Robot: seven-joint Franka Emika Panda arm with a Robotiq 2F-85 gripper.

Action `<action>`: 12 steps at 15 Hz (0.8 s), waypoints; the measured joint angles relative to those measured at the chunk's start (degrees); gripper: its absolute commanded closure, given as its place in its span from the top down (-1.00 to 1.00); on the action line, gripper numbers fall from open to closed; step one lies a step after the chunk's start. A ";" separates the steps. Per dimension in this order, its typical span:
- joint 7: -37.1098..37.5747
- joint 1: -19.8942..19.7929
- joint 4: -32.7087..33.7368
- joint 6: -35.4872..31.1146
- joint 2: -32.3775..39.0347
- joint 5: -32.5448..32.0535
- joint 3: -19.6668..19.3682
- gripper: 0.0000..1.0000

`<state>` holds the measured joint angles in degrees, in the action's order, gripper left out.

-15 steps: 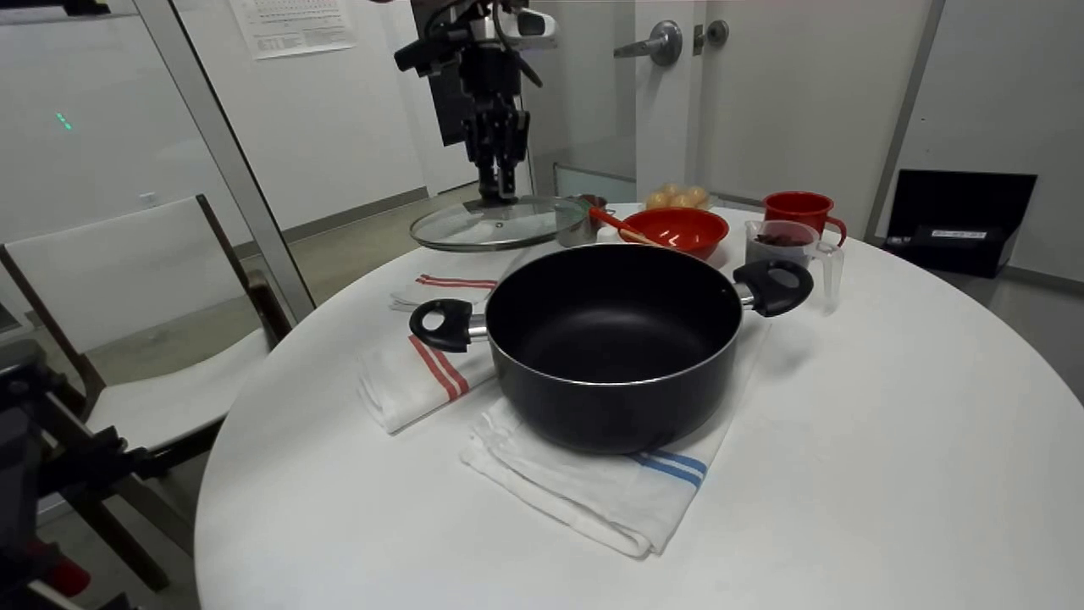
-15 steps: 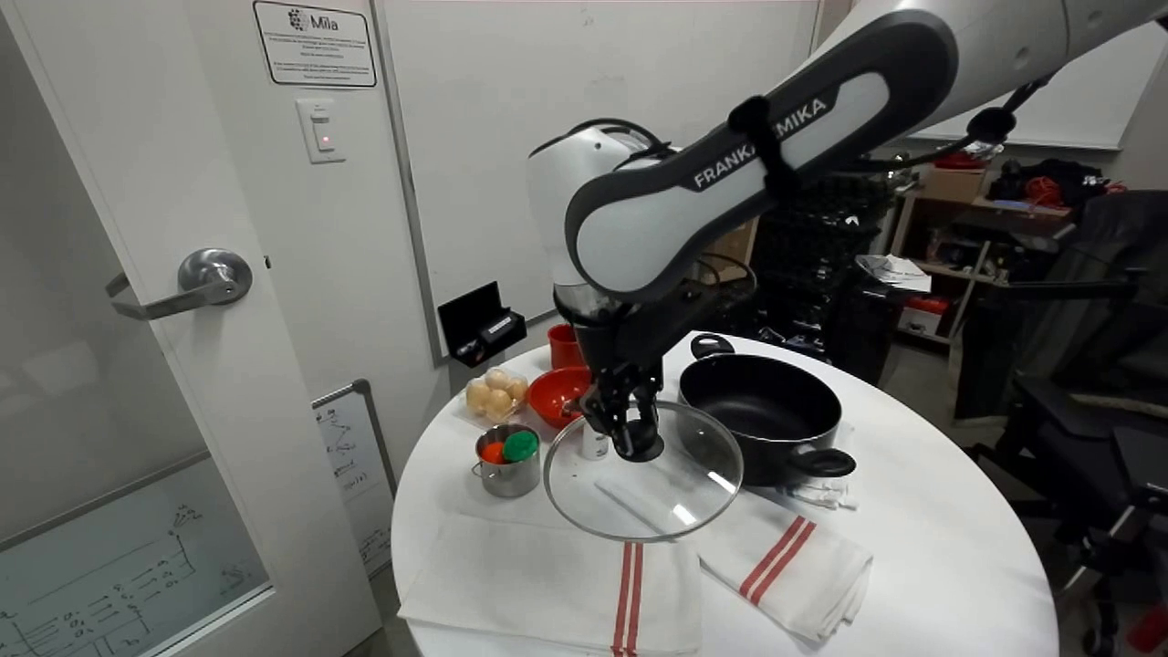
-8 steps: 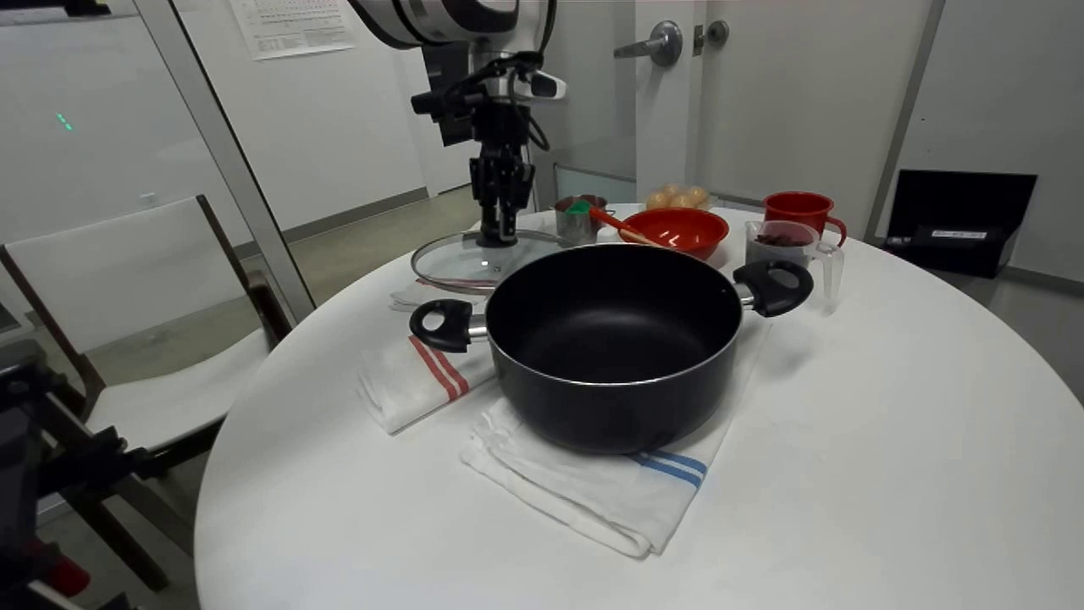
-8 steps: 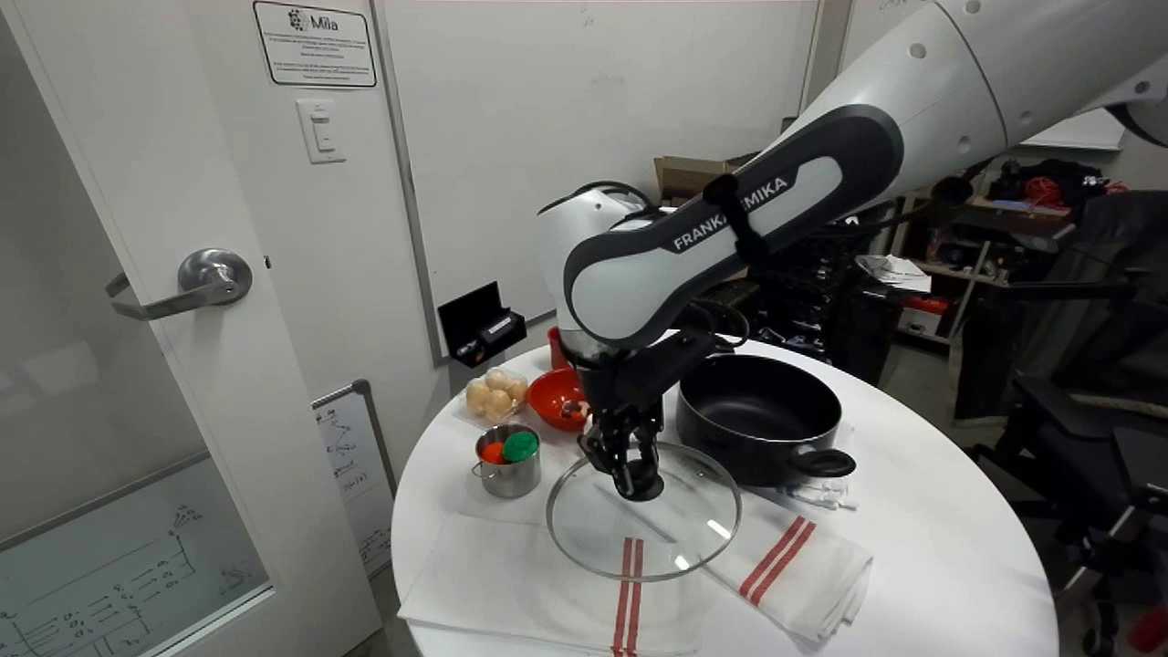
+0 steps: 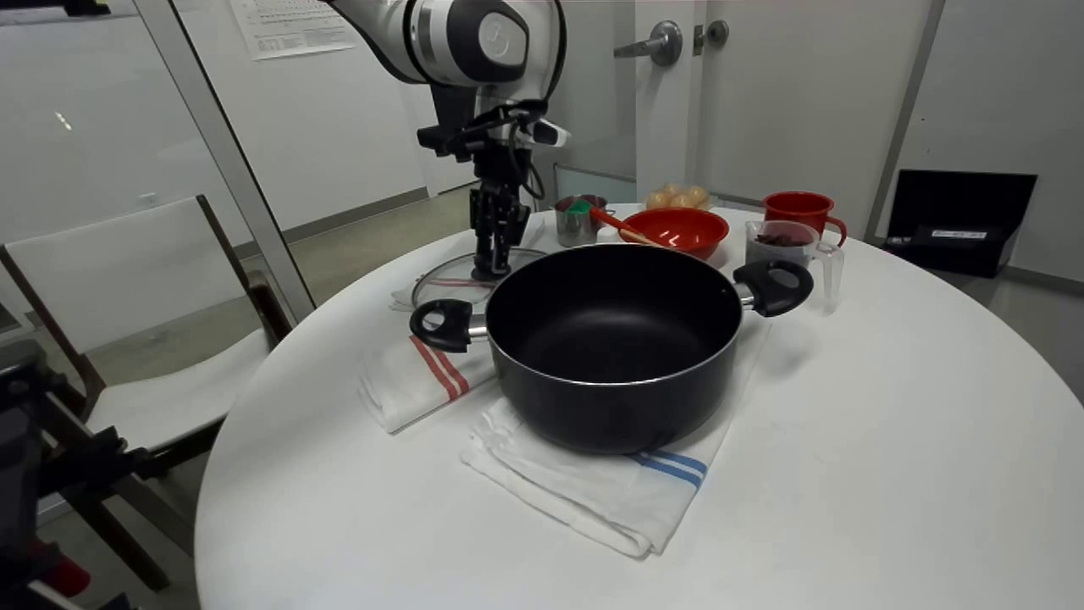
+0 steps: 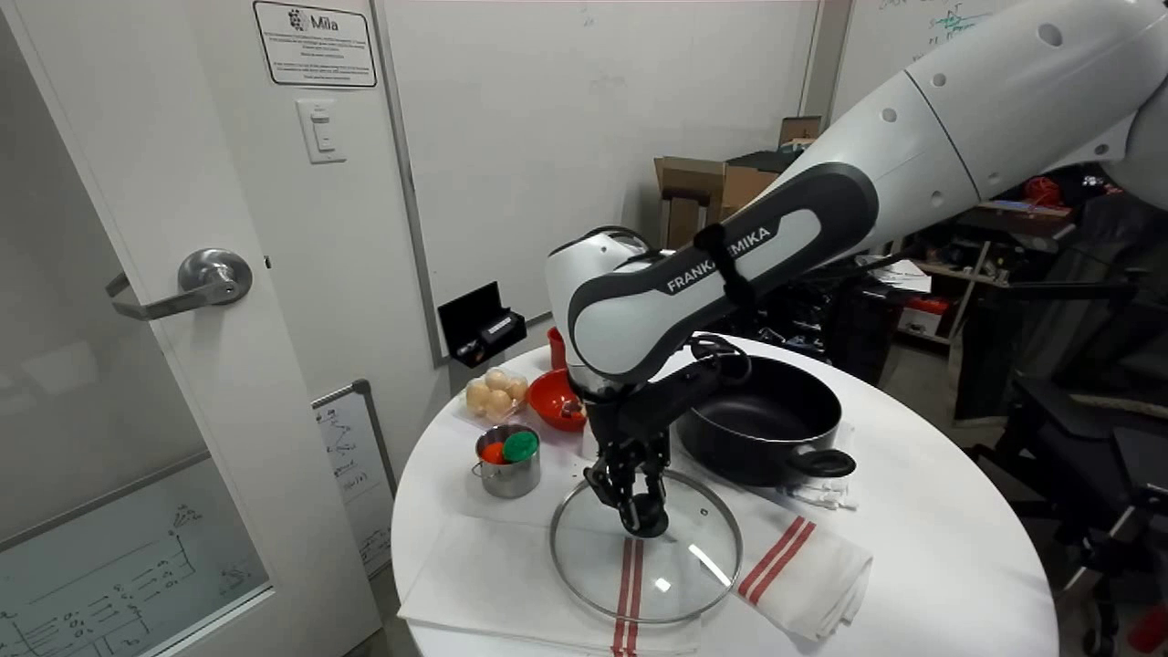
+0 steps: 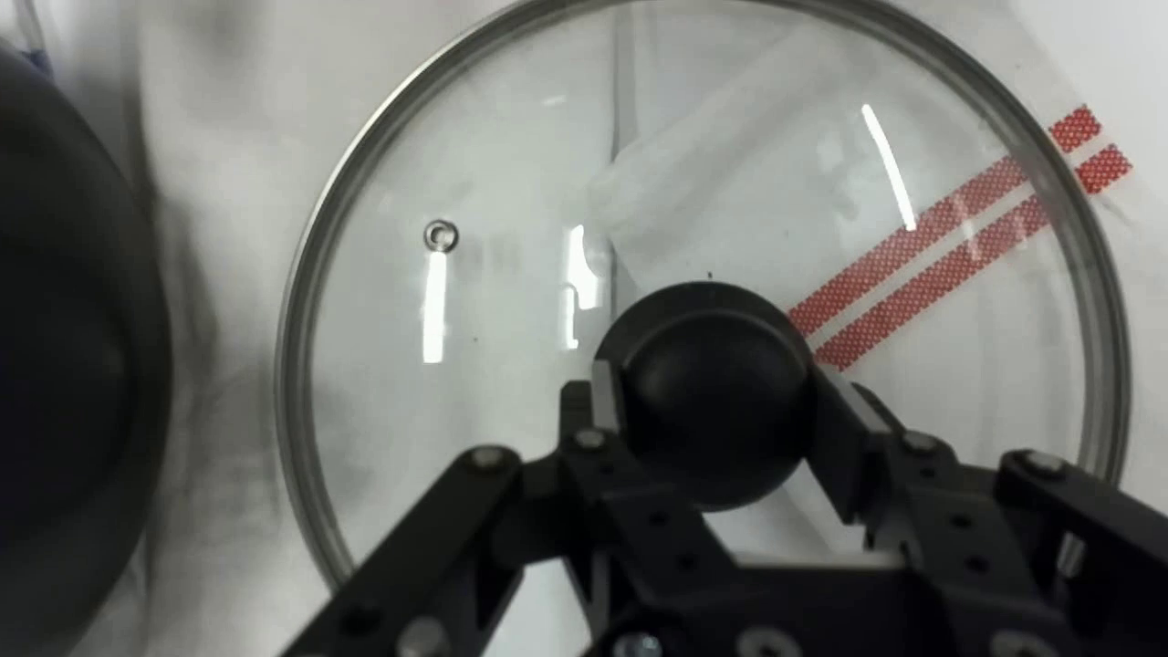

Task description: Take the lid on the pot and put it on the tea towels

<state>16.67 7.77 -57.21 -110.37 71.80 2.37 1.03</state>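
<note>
White walls and a door are standing behind a round white table, and a chair is standing beside it. On the table a wide black pot is sitting upright, showing its dark inside in both exterior views, and beneath it a towel with blue stripes is lying. One robot arm is hanging above the table. Its gripper is holding the black knob of the glass lid, with one finger pressing on each side of this knob. So the lid is being held near the pot, and the wrist view is showing a gap between them. Below the lid a towel is lying, whose red stripes are showing through the glass. Whether the rim is touching the towel, I cannot tell. Just beside this towel another folded towel with red stripes is lying. Farther along the table, a metal cup is holding something green and something orange. Near this cup some round yellowish things are lying, and a red bowl is standing with a red handle leaning over its edge. A clear jug with dark pieces inside is standing beside a red mug.
</note>
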 measured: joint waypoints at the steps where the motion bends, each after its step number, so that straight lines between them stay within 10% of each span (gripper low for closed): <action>1: 0.00 -0.02 0.26 0.15 0.21 0.07 0.03 -0.28; 2: -0.04 -0.04 0.36 0.26 0.21 0.10 0.05 0.50; 7: -1.23 -0.21 0.08 0.25 -0.01 0.10 0.56 0.99; 12: -4.64 0.05 -4.70 -0.06 -4.07 -0.30 0.77 1.00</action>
<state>12.03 7.82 -61.91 -110.42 67.73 2.06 1.80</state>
